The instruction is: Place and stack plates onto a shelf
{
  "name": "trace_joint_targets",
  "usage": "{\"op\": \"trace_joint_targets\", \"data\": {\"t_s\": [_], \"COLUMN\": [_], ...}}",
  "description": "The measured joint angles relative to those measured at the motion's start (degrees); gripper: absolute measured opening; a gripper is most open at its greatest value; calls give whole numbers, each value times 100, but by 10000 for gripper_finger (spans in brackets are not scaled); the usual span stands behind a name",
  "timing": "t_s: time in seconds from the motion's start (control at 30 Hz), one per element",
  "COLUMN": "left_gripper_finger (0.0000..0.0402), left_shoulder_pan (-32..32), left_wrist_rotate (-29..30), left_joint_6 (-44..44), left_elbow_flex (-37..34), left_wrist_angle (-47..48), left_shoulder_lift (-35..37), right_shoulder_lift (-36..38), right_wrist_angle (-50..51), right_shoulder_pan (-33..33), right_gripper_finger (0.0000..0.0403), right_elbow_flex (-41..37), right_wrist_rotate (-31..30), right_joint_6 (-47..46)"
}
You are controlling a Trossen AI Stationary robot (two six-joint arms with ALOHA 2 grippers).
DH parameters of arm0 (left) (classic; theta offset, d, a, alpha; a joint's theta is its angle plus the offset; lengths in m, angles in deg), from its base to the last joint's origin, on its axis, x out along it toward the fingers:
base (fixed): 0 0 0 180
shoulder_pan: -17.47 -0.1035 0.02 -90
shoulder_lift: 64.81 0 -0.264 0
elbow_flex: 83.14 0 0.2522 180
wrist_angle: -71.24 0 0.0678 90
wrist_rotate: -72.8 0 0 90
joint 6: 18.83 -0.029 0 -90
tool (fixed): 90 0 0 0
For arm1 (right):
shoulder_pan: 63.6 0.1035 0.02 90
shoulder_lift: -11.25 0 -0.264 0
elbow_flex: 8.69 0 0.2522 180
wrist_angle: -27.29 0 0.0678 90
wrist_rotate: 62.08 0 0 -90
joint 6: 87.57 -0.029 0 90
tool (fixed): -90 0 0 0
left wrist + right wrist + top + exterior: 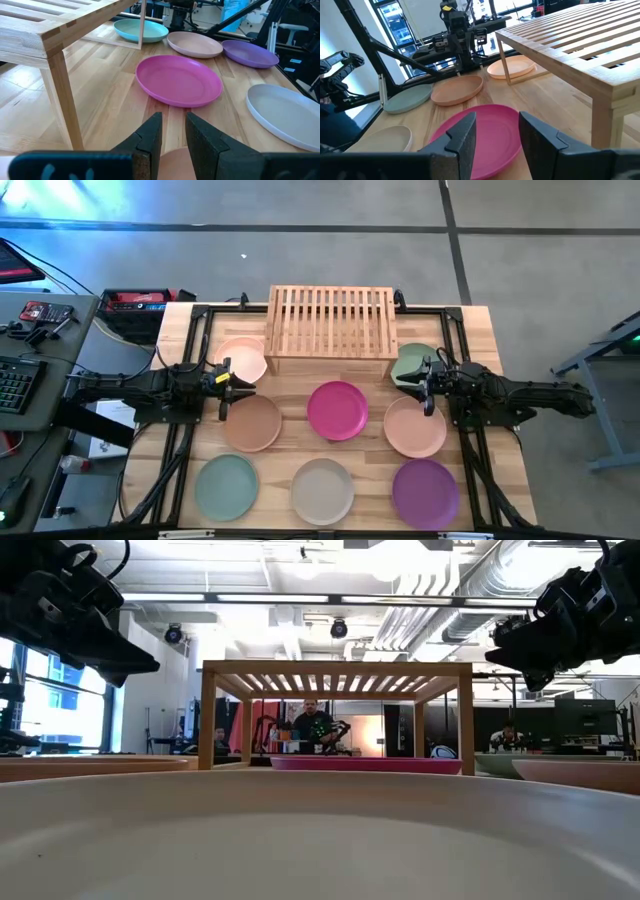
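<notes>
Eight round matte plates (338, 410) lie on the plank table around an empty slatted light-wood shelf (330, 321); left gripper (225, 388) nearly closed, right gripper (429, 387) open, both empty

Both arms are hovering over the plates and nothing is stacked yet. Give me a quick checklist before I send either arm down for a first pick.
1. Shelf top free for the first plate: ok, the slats are bare.
2. Left gripper ready to grasp: ok, fingers slightly parted, holding nothing, above the tan plate.
3. Right gripper ready: ok, open and holding nothing, between the sage green plate and the peach plate.
4. Plates lying single and apart: ok; the magenta plate touches no neighbour.
5. Pale pink plate clear of the shelf: cannot tell, it lies right at the shelf's left leg.
6. Arms clear of each other: ok, on opposite sides of the table.
</notes>
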Motion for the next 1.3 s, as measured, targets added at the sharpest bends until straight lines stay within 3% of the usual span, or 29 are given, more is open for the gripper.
{"op": "trace_joint_targets", "data": {"t_s": [1.3], "left_gripper_finger": [74], "left_shoulder_pan": [0], "left_wrist_rotate": [4], "left_joint_6": [135], "left_elbow_flex": [2], "left_wrist_angle": [0], "left_shoulder_lift": [0], "right_shoulder_lift": [1], "right_wrist_angle": [1], "right_shoulder_pan": [-1], "right_gripper_finger": [135], "right_elbow_flex": [-1], "right_wrist_rotate": [1], "right_joint_6": [-1]}}
